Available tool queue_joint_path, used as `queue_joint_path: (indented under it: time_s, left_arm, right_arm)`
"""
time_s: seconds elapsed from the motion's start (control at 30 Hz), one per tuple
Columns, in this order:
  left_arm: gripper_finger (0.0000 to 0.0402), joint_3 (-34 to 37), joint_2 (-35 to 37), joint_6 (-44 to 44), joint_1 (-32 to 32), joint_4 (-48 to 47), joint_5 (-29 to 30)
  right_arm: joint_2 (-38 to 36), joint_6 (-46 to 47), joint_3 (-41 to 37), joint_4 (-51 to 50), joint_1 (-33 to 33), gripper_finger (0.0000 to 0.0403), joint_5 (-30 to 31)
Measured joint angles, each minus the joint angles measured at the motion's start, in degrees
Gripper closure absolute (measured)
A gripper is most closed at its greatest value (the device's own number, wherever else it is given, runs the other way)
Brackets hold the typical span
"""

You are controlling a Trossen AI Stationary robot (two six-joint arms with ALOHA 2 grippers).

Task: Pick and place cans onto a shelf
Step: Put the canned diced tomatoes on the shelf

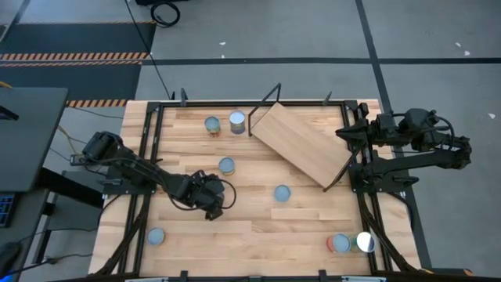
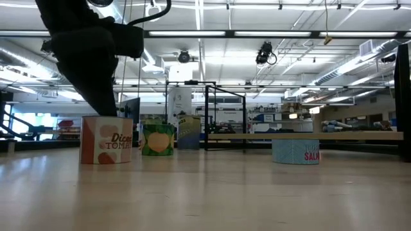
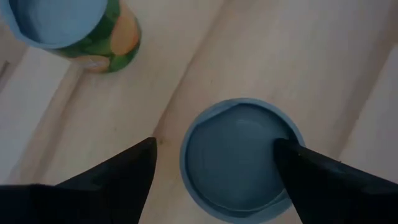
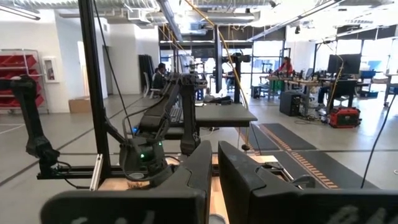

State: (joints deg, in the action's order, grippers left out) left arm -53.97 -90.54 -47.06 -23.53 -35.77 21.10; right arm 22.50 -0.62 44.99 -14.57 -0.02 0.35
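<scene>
My left gripper (image 1: 211,197) is open, pointing down right over a can with a pale-blue top (image 3: 239,158) and red sides (image 2: 106,140) at the table's middle left. One finger (image 3: 134,168) stands beside the can and the other (image 3: 311,165) shows over its rim. A green-sided can (image 3: 81,28) stands close by (image 1: 226,165). The shelf (image 1: 301,143), a light wood board on a black wire frame, stands slantwise at the far right. My right gripper (image 4: 214,186) is shut and empty at the table's right edge (image 1: 352,129). My left gripper comes at the red-sided can from above, its fingers pointing down at either side of the can's top (image 3: 205,143). I cannot tell whether a finger touches the can. The can stands upright on the table.
Two cans (image 1: 212,124) (image 1: 237,121) stand at the far edge, one (image 1: 282,193) at the middle, one (image 1: 156,236) at the near left, and two (image 1: 339,244) (image 1: 364,242) at the near right. Black frame rails run along the table's edges.
</scene>
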Motion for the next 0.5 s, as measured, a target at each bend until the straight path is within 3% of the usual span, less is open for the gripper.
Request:
queue_joint_path:
  time_s: [0.27, 0.5]
  left_arm:
    - [0.0071, -3.23, 1.40, 0.08, -0.21, -1.48, -1.24]
    - [0.0051, -1.50, 0.32, -3.31, 0.55, -1.14, -3.22]
  right_arm:
    - [0.01, 0.02, 0.00, 0.37, 0.01, 0.0368, 0.00]
    - [0.01, 0.00, 0.00, 0.48, 0.01, 0.0368, 0.01]
